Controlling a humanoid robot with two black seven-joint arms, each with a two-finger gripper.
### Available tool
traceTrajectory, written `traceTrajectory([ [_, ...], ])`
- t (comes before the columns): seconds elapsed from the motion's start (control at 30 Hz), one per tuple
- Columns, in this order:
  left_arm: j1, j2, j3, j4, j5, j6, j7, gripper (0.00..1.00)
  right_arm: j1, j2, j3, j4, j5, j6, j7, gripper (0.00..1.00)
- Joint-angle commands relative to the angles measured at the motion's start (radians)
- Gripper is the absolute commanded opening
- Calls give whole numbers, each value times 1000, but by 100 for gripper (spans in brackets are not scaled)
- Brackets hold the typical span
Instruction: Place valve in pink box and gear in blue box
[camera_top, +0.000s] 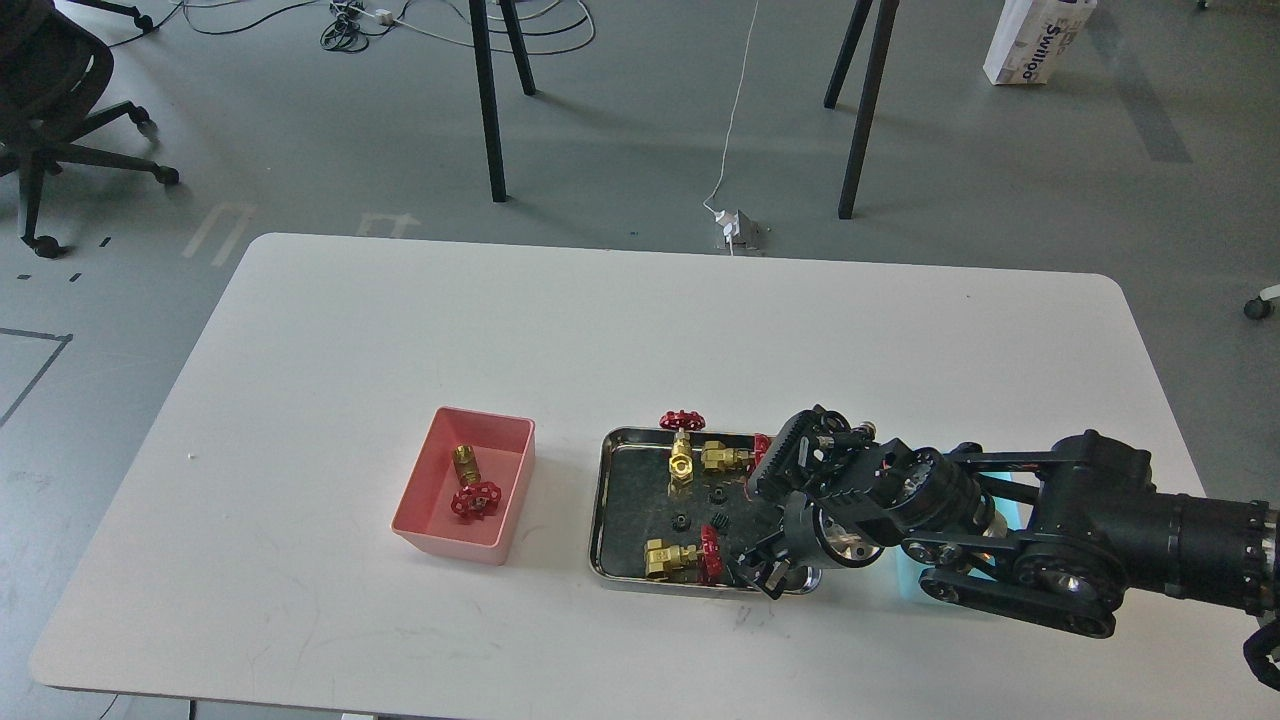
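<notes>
Starting at the left of the table (330, 330), the pink box (500, 500) sits apart from the rest with one valve (472, 484) already lying inside, red wheel toward me, so I judge that part of the sorting is under way. To its right the steel tray (600, 500) holds the loose parts together: a valve standing at the far rim (681, 445), another beside it (725, 458), a third near the front edge (680, 558), and small black gears (681, 521) scattered between them. My right pincer (765, 575) hangs low over the tray's right end, close to the front valve's wheel; it is dark and partly end-on, so I cannot tell whether its fingers are apart or closed, or whether they hold anything. Behind my arm a strip of the blue box (1010, 492) shows; its inside is hidden. My left pincer is out of sight.
</notes>
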Motion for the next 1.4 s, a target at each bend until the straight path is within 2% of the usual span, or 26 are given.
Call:
traceTrajectory([
  [0.0, -1, 0, 0, 0, 2, -1, 0, 97, -1, -10, 0, 8, 0, 0, -2, 46],
  [0.53, -4, 12, 0, 0, 0, -1, 0, 97, -13, -15, -5, 9, -3, 0, -19, 42],
  [0.93, -6, 14, 0, 0, -2, -3, 5, 97, -7, -66, 0, 66, 0, 0, -42, 31],
  [1.37, -7, 45, -2, 0, -2, -10, 9, 97, -15, -105, -2, 83, 0, 0, -51, 32],
])
